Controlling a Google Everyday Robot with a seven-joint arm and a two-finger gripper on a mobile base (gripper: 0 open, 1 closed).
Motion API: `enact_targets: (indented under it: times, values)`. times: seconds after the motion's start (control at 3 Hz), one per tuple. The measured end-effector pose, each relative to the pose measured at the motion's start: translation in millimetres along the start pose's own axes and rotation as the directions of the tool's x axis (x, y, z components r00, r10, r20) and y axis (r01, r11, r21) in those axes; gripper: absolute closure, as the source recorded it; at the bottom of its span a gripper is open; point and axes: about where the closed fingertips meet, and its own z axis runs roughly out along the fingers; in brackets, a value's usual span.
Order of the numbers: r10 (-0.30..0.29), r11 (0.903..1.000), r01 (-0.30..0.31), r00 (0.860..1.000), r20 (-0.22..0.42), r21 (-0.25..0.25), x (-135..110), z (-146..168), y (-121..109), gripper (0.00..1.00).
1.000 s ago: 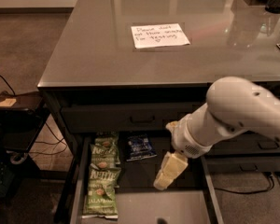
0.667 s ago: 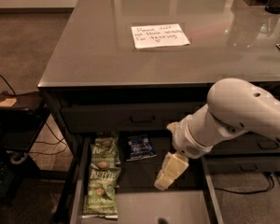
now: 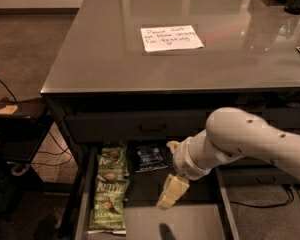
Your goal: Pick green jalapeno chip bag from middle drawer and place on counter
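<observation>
Shift the gripper [image 3: 168, 176], poised with jaws spread over the drawer [image 3: 200, 225], left above the green chip bag [image 3: 109, 204], then lower straight to straddle it.

Set high, looking steeply down at the front of the cabinet [image 3: 140, 126]; takes in the counter [image 3: 115, 59] across the upper half, far edge cut by the top of the frame; catches the open middle drawer [image 3: 200, 225] at bottom centre, nearest the lens; shows the gripper [image 3: 170, 191] low, just right of centre, over that drawer; crops the arm [image 3: 250, 139] at the right edge; single view only.
</observation>
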Motion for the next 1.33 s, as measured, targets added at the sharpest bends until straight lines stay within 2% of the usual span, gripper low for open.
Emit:
enact_targets:
  times: [0.33, 0.67, 1.0, 1.33]
  values:
    - [-0.022, 0.9997, 0.023, 0.997, 0.077, -0.01, -7.2, 50.7, -7.4, 0.0]
    - [-0.004, 0.9997, 0.009, 0.985, 0.175, -0.025, -18.0, 100.2, -17.9, 0.0]
    - [0.05, 0.9959, -0.031, 0.969, 0.242, -0.085, -26.8, 149.5, -18.8, 0.0]
    - [0.068, 0.9934, -0.043, 0.967, 0.244, -0.106, -21.4, 158.7, -14.8, 0.0]
